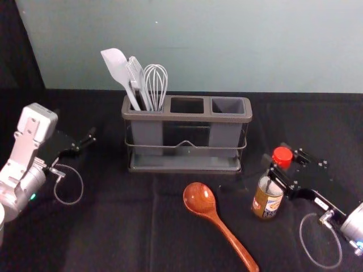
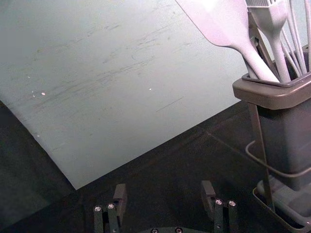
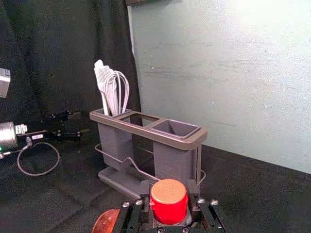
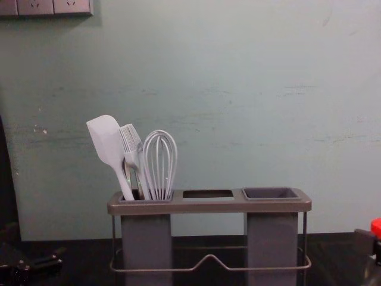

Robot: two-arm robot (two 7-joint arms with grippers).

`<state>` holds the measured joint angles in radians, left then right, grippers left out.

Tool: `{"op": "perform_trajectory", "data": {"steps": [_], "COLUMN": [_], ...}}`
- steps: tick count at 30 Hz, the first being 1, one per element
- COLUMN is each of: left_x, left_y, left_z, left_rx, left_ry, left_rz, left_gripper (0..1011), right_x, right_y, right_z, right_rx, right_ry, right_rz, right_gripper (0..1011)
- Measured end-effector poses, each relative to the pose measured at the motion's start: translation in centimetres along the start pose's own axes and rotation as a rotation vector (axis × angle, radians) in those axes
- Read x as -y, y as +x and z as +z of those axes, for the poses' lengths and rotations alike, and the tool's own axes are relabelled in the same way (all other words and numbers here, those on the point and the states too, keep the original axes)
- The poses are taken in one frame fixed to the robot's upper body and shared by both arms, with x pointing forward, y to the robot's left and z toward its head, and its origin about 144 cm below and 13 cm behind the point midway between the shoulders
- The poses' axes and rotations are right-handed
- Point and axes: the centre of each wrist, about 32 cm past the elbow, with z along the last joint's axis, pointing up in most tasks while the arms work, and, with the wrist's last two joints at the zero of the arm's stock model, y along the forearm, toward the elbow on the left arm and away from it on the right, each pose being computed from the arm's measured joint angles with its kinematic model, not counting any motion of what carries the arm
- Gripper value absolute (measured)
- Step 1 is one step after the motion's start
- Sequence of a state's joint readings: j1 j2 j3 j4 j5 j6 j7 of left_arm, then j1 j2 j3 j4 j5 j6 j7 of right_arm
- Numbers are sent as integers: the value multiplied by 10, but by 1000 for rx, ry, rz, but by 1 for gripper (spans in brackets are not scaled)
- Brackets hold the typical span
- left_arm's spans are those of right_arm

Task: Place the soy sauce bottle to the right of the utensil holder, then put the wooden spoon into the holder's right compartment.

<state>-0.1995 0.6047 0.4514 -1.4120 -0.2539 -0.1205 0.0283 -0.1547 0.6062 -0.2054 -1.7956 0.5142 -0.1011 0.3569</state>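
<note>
Soy sauce bottle (image 1: 266,201), red-capped, clamped between the fingers of the right hand (image 1: 276,171), nearer the viewer than the utensil holder (image 1: 244,111) and off to its right. The wooden spoon (image 1: 199,199) lies on the dark-covered desk (image 1: 125,226), bowl towards the holder. At left, the left hand (image 1: 85,143) has its fingers apart.

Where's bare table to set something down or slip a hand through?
Bare patches: between the left end effector and the spoon, in front of the holder; also right of the holder, behind the bottle. Crowded: front right, with spoon, bottle and right end effector close together.
</note>
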Motion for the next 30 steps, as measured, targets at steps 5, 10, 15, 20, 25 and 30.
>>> {"op": "perform_trajectory", "data": {"steps": [5, 10, 15, 20, 25, 30], "left_x": [0, 0, 0, 0, 0, 0], "left_y": [0, 0, 0, 0, 0, 0], "left_z": [0, 0, 0, 0, 0, 0], "left_rx": [0, 0, 0, 0, 0, 0], "left_ry": [0, 0, 0, 0, 0, 0], "left_rz": [0, 0, 0, 0, 0, 0], "left_gripper": [1005, 1005, 1005, 1005, 1005, 1005], "right_x": [1, 1, -2, -9, -19, -29], "right_y": [0, 2, 8, 18, 33, 43], "right_z": [2, 9, 16, 22, 23, 22], "right_rx": [-3, 15, 34, 44, 36, 27], "right_ry": [6, 15, 24, 34, 42, 51], "right_rz": [3, 3, 3, 1, 8, 27], "right_gripper": [392, 390, 390, 390, 392, 390]}}
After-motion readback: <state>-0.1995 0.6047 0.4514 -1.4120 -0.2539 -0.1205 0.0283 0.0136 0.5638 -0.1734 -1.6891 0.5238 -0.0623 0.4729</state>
